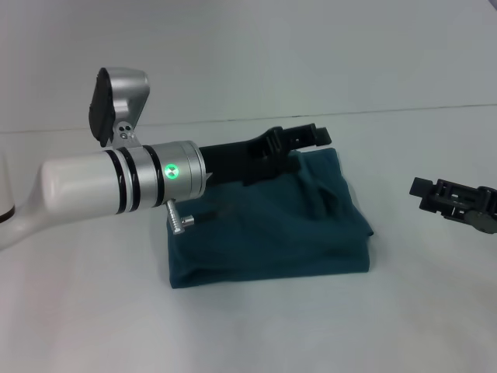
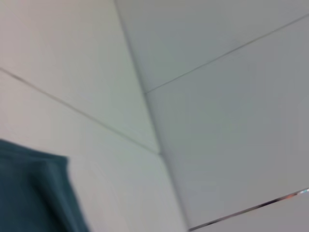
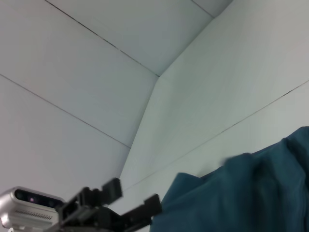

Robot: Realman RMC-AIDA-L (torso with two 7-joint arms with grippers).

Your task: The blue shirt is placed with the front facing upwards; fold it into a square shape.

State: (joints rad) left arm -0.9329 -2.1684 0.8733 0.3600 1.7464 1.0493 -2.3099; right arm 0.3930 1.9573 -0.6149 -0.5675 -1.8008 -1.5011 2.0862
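The blue shirt (image 1: pixel 272 233) lies folded into a rumpled, roughly rectangular bundle near the middle of the white bench (image 1: pixel 248 334), its far edge bunched higher than its near edge and no lettering showing on the upturned cloth. The left gripper (image 1: pixel 299 134) reaches in from the left edge of the bench across the shirt's far edge, its black fingers (image 1: pixel 311 133) parted with a small gap between them and nothing held, right over the cloth near the bundle's far right corner. The right gripper (image 1: pixel 419 193) hangs off to the right of the shirt, apart from it, toward the bench's right edge; whether its fingers are open or closed cannot be told.
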